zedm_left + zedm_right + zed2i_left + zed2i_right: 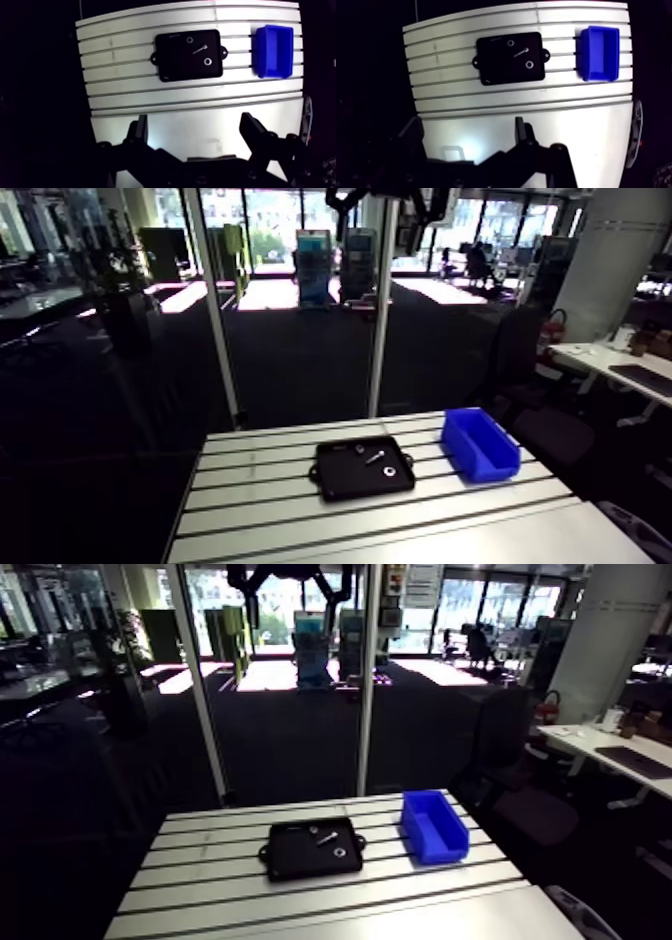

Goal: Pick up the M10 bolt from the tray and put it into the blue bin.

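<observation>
The gripper [196, 131] is open, its two dark, angular fingers [252, 131] spread wide with nothing between them. It hangs high above the table and looks down on it, well back from the work. Under and just ahead of the fingers lies a smooth, pale, plain strip of the table [125, 90]. Beyond that strip the surface is aluminium, ribbed with long parallel slots.

Farther ahead a black tray [175, 67] lies flat across the slots. It is a shallow rectangle with rounded corners and a small tab on each short side. The M10 bolt [200, 49] lies on its side in the tray, a thin bright metal shaft set at a slant. A small metal ring [189, 39] lies on the far side of the bolt and a second ring, a washer [207, 62], on its near side. Both are apart from it.

Beside the tray, apart from it, the blue bin [260, 52] stands upright. It is a glossy plastic box, open at the top.

In the arm view the open gripper with its two dark fingers shows, far above the table.
</observation>
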